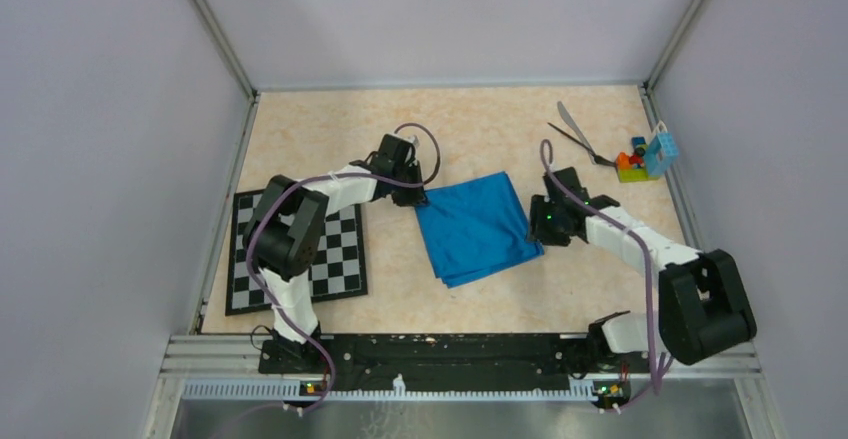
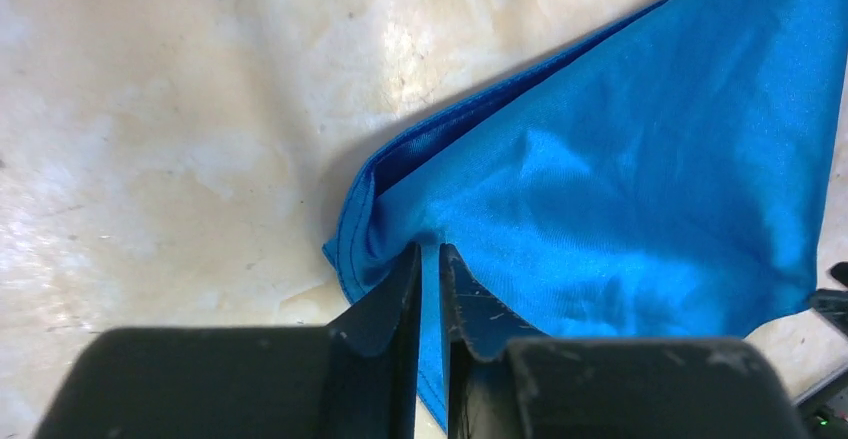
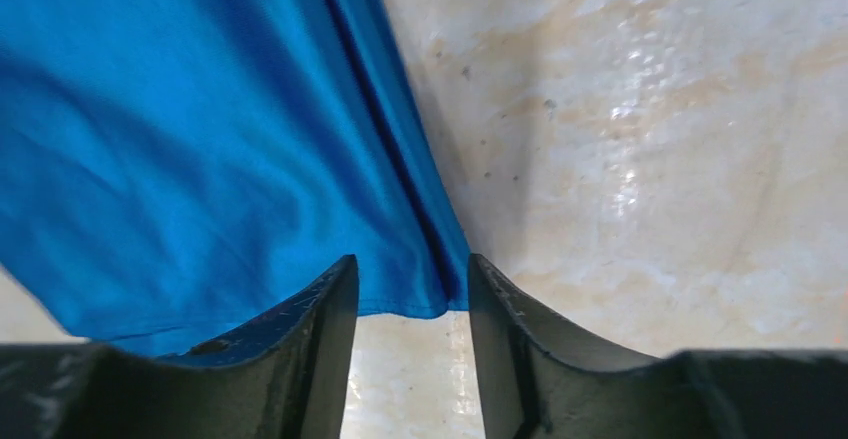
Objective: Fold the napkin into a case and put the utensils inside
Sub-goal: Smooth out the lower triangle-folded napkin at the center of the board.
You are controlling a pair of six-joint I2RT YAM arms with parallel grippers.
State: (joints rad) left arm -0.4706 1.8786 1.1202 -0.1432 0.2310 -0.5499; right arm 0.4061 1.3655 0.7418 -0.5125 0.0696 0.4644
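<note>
The napkin [image 1: 478,227] lies folded in layers on the table's middle, shiny blue. My left gripper [image 1: 416,197] is at its far-left corner. In the left wrist view the left gripper [image 2: 430,249] is shut on a pinch of the napkin [image 2: 640,159] at that corner. My right gripper [image 1: 536,225] is at the napkin's right corner. In the right wrist view the right gripper [image 3: 412,271] is open, with the corner's edge of the napkin [image 3: 200,159] between its tips. The silver utensil [image 1: 569,119] and the thin black utensil [image 1: 577,142] lie at the back right. No case shows.
A chessboard [image 1: 345,259] lies at the left under the left arm. Colourful toy blocks [image 1: 642,159] sit at the back right by the utensils. Metal rails and grey walls border the table on three sides.
</note>
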